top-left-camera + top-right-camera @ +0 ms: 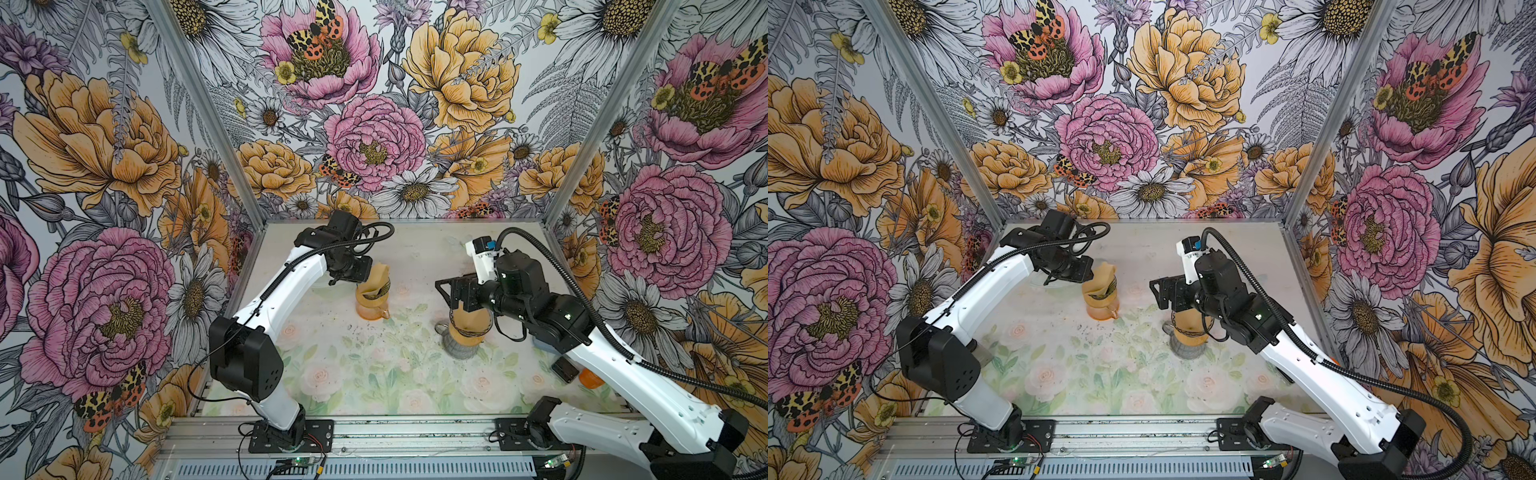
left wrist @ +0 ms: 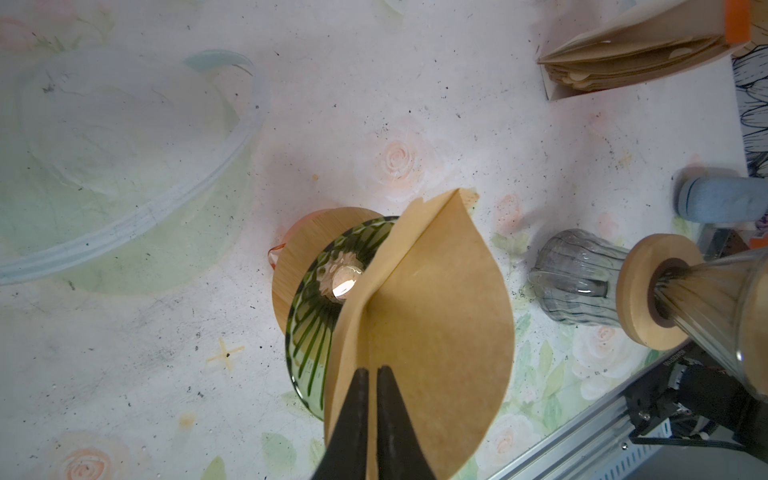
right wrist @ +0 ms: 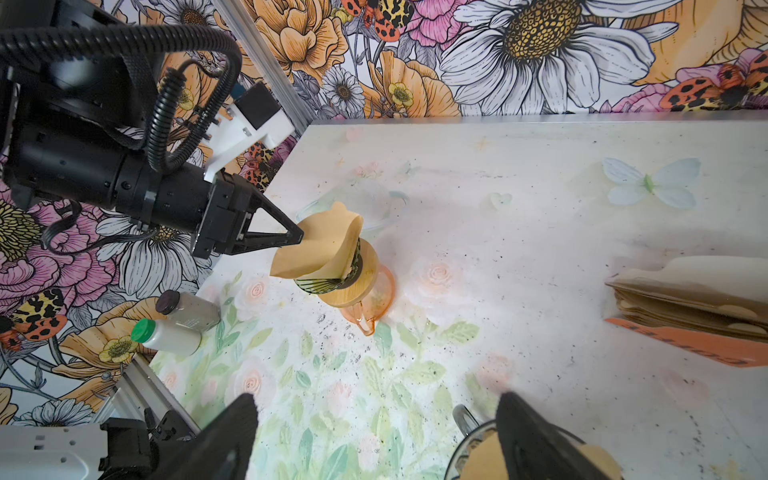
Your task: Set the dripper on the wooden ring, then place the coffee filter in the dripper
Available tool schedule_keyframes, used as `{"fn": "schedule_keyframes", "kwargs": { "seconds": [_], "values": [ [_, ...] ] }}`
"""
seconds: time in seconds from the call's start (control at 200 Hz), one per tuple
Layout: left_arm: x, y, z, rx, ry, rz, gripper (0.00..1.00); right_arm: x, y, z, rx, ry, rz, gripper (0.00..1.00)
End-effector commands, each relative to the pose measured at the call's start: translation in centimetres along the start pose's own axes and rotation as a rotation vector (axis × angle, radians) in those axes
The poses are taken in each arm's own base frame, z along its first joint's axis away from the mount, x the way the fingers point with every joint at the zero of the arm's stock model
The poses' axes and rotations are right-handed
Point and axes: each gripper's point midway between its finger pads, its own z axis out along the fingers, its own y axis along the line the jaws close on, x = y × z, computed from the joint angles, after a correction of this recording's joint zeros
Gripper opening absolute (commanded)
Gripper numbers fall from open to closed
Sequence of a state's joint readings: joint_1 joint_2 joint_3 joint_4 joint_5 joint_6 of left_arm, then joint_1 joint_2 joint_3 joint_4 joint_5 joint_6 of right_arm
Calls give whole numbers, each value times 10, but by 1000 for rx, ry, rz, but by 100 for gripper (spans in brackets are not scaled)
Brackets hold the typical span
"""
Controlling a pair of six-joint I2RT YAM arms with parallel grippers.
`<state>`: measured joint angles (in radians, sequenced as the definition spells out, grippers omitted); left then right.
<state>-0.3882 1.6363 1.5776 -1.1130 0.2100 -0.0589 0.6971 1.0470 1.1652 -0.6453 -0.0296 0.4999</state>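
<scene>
Nearest the front edge of the counter (image 1: 353, 374), my right fingers (image 3: 376, 399) stand wide apart, empty, over a second dripper (image 1: 469, 328) lined with paper on a grey glass vessel (image 1: 459, 353). Farther back, toward the middle, my left fingers (image 3: 299, 238) are pinched together on the coffee filter (image 2: 436, 311), which leans half inside the green-ribbed dripper (image 2: 311, 332) atop the orange carafe (image 3: 380, 295), its upper edge standing clear above the rim.

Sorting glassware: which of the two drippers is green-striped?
The dripper on the orange carafe, its filter pinched by the left gripper; the other dripper, on the grey carafe, is clear.
</scene>
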Motion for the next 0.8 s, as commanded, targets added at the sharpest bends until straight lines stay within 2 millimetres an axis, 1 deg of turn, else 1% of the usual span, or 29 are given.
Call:
{"fn": "schedule_keyframes", "kwargs": {
  "seconds": [0.0,0.11,0.25,0.4,0.505,0.615,0.796],
  "values": [
    [-7,-10,-4,1,-11,50,10,-4,1,-4,-4,-29,-15,92],
    [-11,-8,-9,-66,-28,68,11,-3,2,-1,-6,-19,-14,92],
    [-19,-18,-21,-65,-71,89,12,-1,1,1,-4,-11,-11,91],
    [-24,-23,-28,-132,-103,138,12,1,0,0,-2,-13,-8,91],
    [-25,-30,-31,-121,-112,162,12,1,0,-1,-1,-14,-8,91],
    [-21,-34,-26,-94,-88,175,12,1,0,-1,-3,-13,-8,91],
    [-11,-36,-5,-65,-15,179,9,2,0,-1,-4,-12,-6,91]
  ]
}}
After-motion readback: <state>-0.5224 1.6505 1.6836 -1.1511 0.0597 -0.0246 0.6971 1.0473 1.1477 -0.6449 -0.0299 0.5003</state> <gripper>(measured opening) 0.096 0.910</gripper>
